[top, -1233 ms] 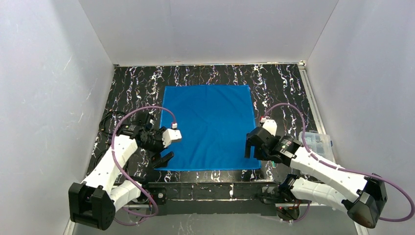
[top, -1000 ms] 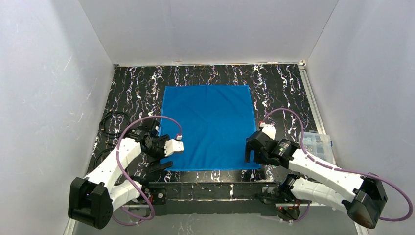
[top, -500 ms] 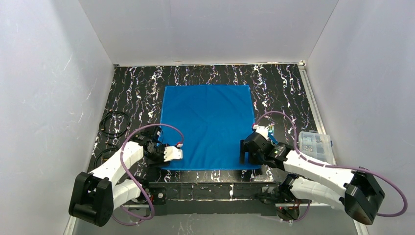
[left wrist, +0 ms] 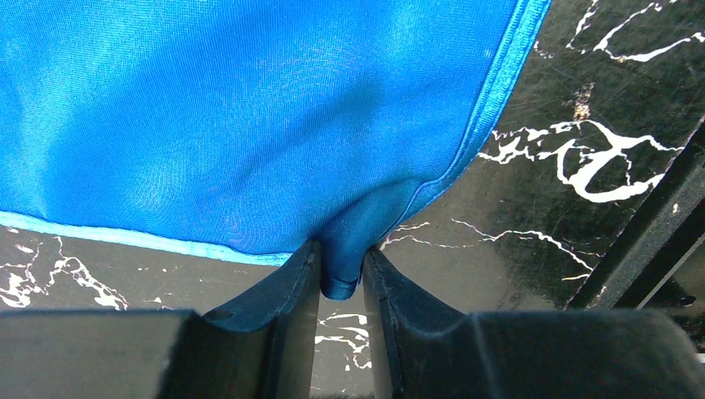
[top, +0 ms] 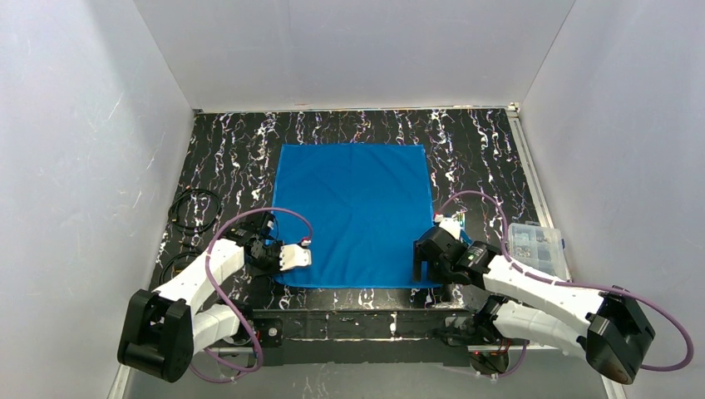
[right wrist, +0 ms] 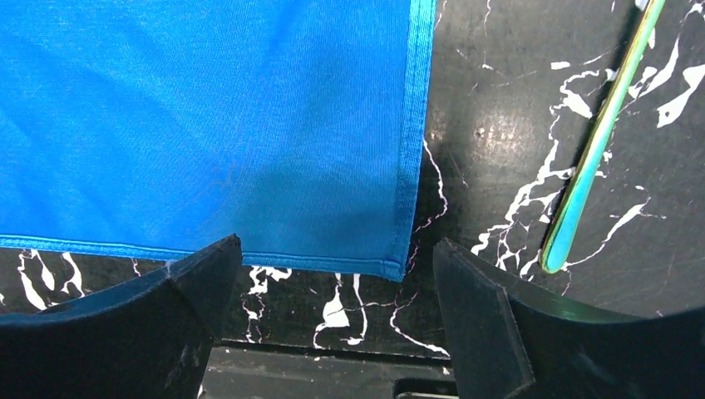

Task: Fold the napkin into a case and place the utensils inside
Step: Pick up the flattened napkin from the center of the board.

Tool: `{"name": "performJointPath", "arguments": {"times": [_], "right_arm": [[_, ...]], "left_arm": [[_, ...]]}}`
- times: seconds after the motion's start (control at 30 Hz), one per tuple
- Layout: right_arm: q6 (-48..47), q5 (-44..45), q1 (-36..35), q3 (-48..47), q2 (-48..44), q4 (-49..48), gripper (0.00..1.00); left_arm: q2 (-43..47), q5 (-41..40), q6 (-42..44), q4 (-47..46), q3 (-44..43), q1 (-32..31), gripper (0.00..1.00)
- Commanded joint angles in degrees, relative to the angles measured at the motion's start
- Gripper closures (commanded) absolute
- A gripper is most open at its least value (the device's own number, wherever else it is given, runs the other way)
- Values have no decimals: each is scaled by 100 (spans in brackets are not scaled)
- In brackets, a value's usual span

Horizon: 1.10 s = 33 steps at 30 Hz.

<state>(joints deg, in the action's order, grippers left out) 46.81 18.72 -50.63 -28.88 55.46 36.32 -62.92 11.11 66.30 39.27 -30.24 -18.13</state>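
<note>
Evidently readying the first fold, left gripper [left wrist: 341, 278] is clamped on the bunched near-left corner of the napkin [top: 353, 208] while right gripper [right wrist: 337, 253] straddles its near-right corner, jaws wide apart.

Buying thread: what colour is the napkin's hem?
The hem is a lighter, shinier blue; right wrist view.

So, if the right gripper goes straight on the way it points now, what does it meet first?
Probably the napkin: its near right corner lies between the open fingers of the right gripper, on the table. The utensil lies off to the side.
</note>
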Motion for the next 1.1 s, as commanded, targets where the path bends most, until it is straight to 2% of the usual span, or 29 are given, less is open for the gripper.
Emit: {"name": "performJointPath", "arguments": {"times": [0.0,0.23,0.43,0.63,0.73,0.87,0.9,1.07], "right_arm": [[334,-125,16,17,-139,175,9],[426,-465,14,256,59,-292,32],[497,-271,16,248,-121,-189,49],[532,-99,24,139,-295,45,63],[531,-35,23,85,-316,123,77],[438,106,26,-240,-369,322,99],[386,160,25,-342,-378,397,99],[204,205,23,-804,-325,818,99]], "left_arm": [[96,127,-91,105,-39,-11,77],[238,109,-206,288,-219,-13,76],[752,50,-146,530,-184,-12,65],[1058,-125,179,710,71,-15,62],[1005,-45,173,688,76,-13,72],[814,-6,6,668,-181,-15,95],[775,-22,-32,651,-242,-13,100],[749,-36,-195,687,-489,-14,100]]}}
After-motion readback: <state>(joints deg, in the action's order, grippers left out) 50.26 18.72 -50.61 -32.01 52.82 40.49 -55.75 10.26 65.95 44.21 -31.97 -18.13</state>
